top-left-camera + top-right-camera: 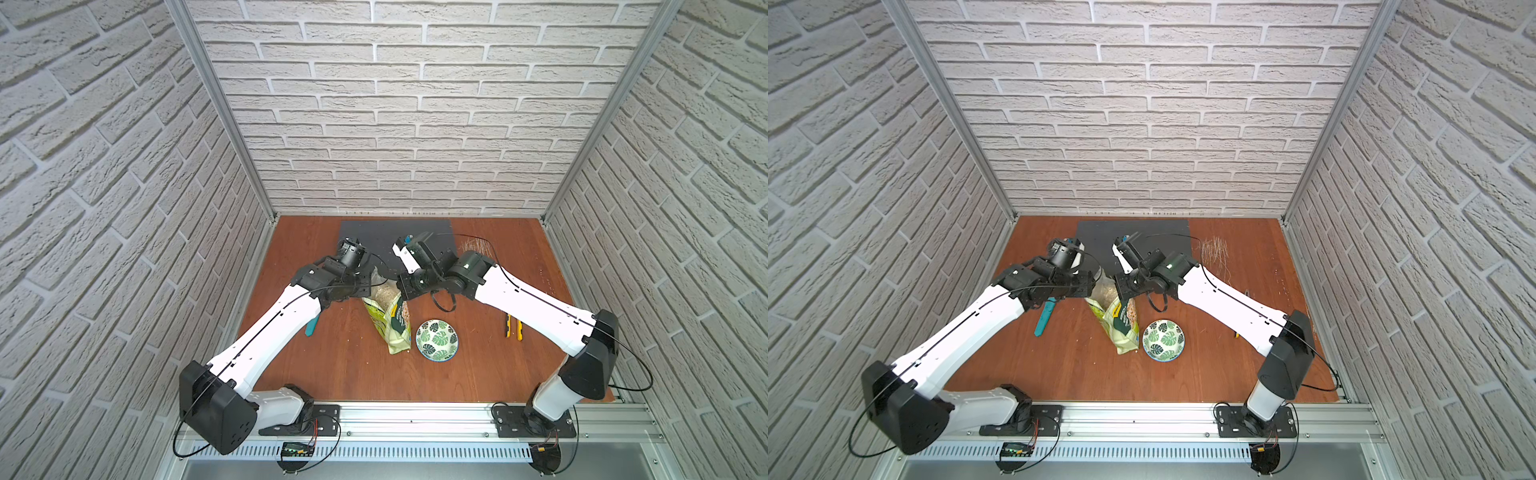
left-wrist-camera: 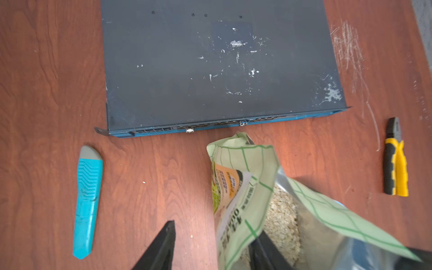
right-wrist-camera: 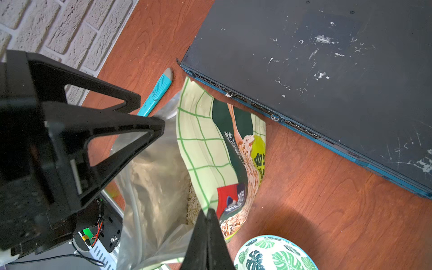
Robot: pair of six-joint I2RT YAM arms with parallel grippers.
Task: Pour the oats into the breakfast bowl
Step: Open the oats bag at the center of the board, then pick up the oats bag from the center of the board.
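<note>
1. In both top views the crinkly light-green plastic oats pouch (image 1: 392, 324) stands just beside the small round leaf-patterned white bowl (image 1: 437, 340).
2. Left wrist: left gripper (image 2: 215, 230) unclenched, astride the pouch wall.
3. Right wrist: right gripper (image 3: 208, 213) clenched on the pouch rim.

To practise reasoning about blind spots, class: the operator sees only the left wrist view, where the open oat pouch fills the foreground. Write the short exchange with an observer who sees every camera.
Operator: I see nothing here to pour into. Where is it?
Observer: The breakfast bowl stands close beside the base of the oat pouch, on the robot's right of it.
Operator: And what is my other arm doing?
Observer: The right tool is shut on the pouch's printed rim, on the side nearest the bowl.
</note>
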